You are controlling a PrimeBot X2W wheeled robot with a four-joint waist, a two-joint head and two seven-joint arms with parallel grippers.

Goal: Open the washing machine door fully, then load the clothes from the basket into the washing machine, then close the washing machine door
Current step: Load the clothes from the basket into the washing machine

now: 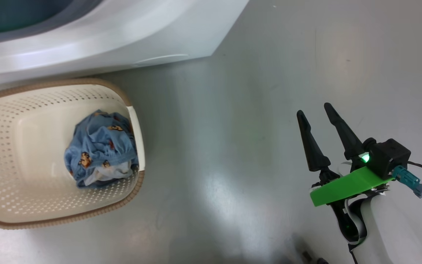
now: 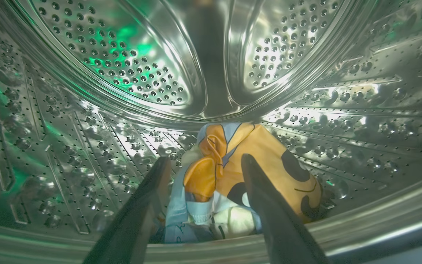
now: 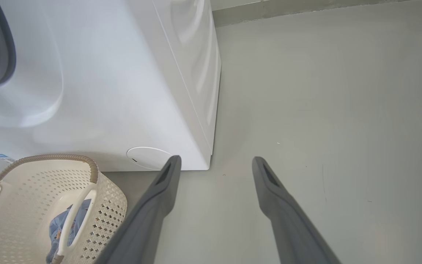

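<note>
The left gripper (image 2: 205,158) is inside the drum (image 2: 123,55) of the washing machine (image 3: 104,91), its two fingers spread wide and gripping nothing; the orange and cream garment (image 2: 266,154) lies on the drum floor between the fingertips and just beyond them, a pale blue edge of it close against the inner side of one finger, though whether cloth and finger touch cannot be told; the right gripper (image 1: 314,109) hangs over bare floor (image 1: 251,110), likewise spread and empty, with the basket (image 1: 68,82) well off to its left and the machine's front corner ahead of it; the blue bear-print garment (image 1: 99,146) sits bunched at the end of the basket nearer that gripper, so loading looks only part done; the step in hand is judged to be drawing the left gripper out; best keep its fingers apart, raise them a little off the cloth, and back out straight along their own line so nothing is dragged over the steel lip just beneath them; a snagged hem would pull the piece out again; after that, go for the blue bundle from above, pinching its raised middle rather than scraping the perforated wall
</note>
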